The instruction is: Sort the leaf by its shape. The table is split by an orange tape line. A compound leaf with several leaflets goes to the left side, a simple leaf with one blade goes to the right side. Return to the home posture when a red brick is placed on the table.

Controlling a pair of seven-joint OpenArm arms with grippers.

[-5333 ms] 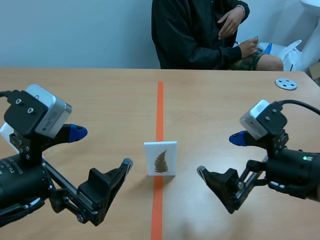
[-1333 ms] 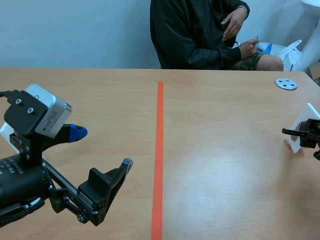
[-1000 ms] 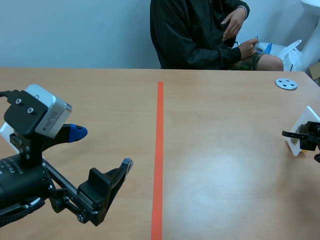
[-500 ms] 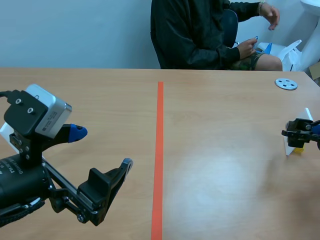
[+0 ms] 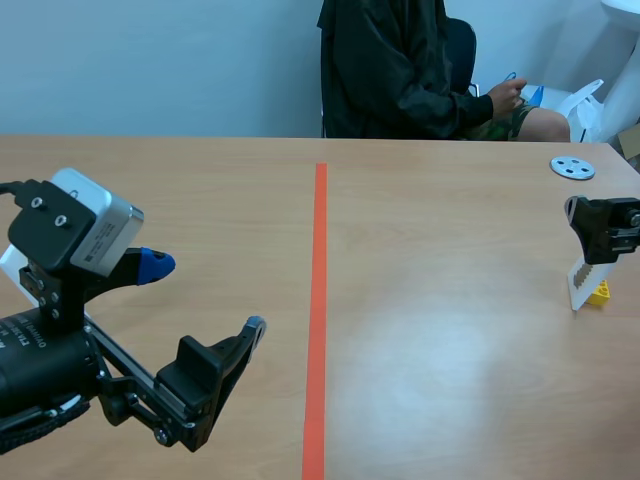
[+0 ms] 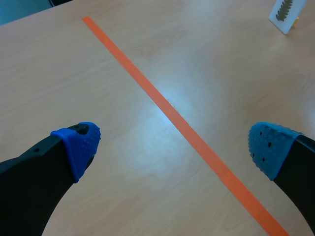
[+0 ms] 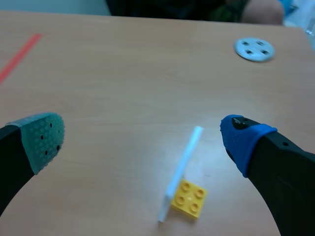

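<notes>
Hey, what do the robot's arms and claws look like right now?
Both arms are black. The left arm carries a white-and-grey camera box, white lettering and a thin black cable. The left claw has blue dotted pads; the right claw one grey-green, one blue.

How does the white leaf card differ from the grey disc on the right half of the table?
The card stands upright against a small yellow brick; the disc lies flat on the table. The card is white and rectangular, with a leaf picture; the disc is grey and round, with holes. The card is nearer the robot; the disc is farther off, toward the person. Both are right of the orange tape line.
</notes>
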